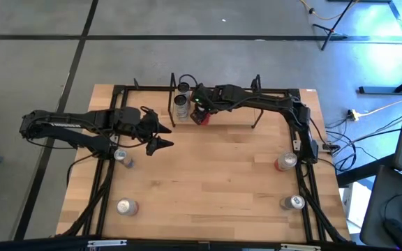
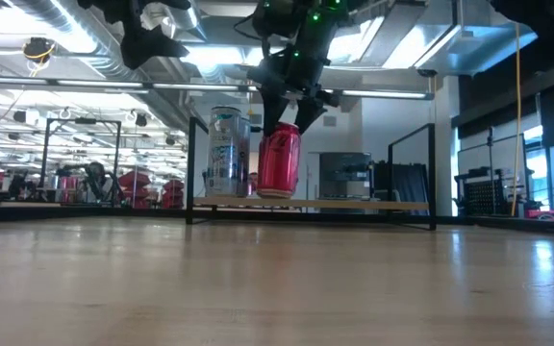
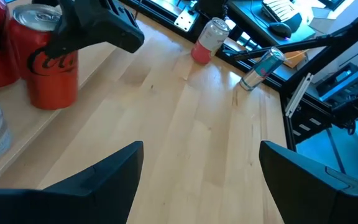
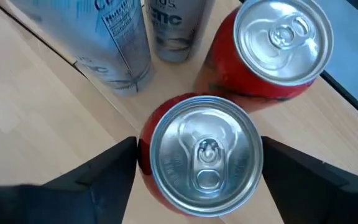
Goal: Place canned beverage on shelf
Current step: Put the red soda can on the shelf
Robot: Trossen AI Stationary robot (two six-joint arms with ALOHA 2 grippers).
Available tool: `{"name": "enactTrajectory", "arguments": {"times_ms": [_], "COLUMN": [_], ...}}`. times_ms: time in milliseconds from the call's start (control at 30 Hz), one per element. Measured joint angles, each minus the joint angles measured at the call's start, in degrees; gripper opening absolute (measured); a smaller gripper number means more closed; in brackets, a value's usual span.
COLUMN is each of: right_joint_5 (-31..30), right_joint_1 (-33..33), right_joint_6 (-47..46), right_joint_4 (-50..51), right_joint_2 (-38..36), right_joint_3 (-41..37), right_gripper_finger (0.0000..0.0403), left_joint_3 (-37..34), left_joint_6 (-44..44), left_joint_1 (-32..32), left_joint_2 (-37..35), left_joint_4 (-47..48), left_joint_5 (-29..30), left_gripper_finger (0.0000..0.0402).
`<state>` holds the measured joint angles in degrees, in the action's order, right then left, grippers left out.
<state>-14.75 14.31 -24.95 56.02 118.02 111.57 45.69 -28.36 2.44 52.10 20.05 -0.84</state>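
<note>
1. Right gripper (image 1: 199,113) is what I'm working with: I have it reaching along the table's far edge to the left end of the shelf, and in the right wrist view its fingers (image 4: 98,177) stand apart on either side of a red can (image 4: 201,163), close to the can's sides; whether they press it I cannot tell.
2. Table (image 1: 208,181), light wood, carries everything; I see black rails down both side edges.
3. Left arm waits over the table's left edge, its gripper (image 1: 160,136) spread wide and holding nothing, raised above the board.
4. Shelf (image 2: 354,205) sits at the far edge, a pale board between thin black uprights.
5. That red can (image 2: 279,160) stands upright at the shelf's left end, under the right gripper in the low view.
6. Silver-blue tall can (image 2: 227,152) stands just beside it, nearer the left upright; the wrist view shows a second tall can (image 4: 174,25) and a second red can (image 4: 272,53) behind.
7. Loose cans near the table's corners: two by the left edge (image 1: 123,157) (image 1: 126,207), two by the right edge (image 1: 285,162) (image 1: 292,202).
</note>
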Motion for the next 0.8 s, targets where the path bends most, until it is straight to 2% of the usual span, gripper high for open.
{"name": "enactTrajectory", "arguments": {"times_ms": [167, 533, 800], "right_joint_5": [-0.4, -1.8, -0.7], "right_joint_1": [0.0, 0.0, -2.3], "right_joint_6": [0.0, 3.5, 10.1], "right_joint_4": [-1.5, -5.0, 9.3], "right_joint_2": [-0.1, -0.1, -2.5], "right_joint_3": [0.0, 2.3, 9.8], "right_gripper_finger": [0.0328, 0.0319, 0.0307], "left_joint_3": [0.0, 0.0, 0.0], "left_joint_6": [0.0, 0.0, 0.0], "left_joint_1": [0.0, 0.0, 0.0], "left_joint_2": [0.0, 0.0, 0.0], "left_joint_4": [0.0, 0.0, 0.0], "left_joint_5": [0.0, -0.1, -0.1], "left_gripper_finger": [0.0308, 0.0308, 0.0308]}}
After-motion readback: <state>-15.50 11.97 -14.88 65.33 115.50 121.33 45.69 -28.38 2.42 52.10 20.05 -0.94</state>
